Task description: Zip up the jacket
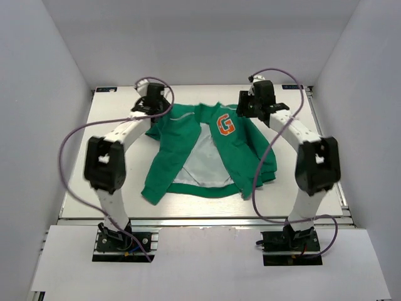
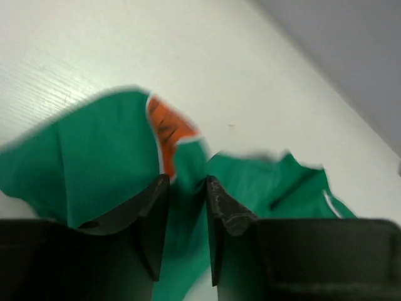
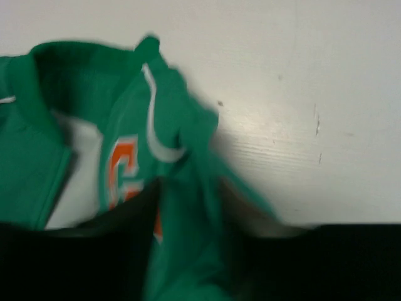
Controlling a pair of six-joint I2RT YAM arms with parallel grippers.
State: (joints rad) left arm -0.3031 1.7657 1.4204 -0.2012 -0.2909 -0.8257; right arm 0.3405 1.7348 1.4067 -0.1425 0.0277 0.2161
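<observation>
The green jacket [image 1: 207, 150] lies open on the white table, its light grey lining showing and its orange "G" patch [image 1: 225, 124] on the right front. My left gripper [image 1: 155, 100] is at the jacket's far left shoulder and is opening around a fold of green fabric [image 2: 187, 207] beside the orange sleeve patch [image 2: 169, 128]. My right gripper [image 1: 254, 103] is at the far right shoulder and is opening around bunched green fabric [image 3: 188, 226] next to the "G" patch [image 3: 122, 166]. Both parts are lifted slightly off the table. The zipper is not visible.
White walls enclose the table [image 1: 326, 157] on the left, back and right. Purple cables loop from both arms; the right arm's cable [image 1: 260, 169] hangs over the jacket's right sleeve. The jacket's hem lies toward the near edge.
</observation>
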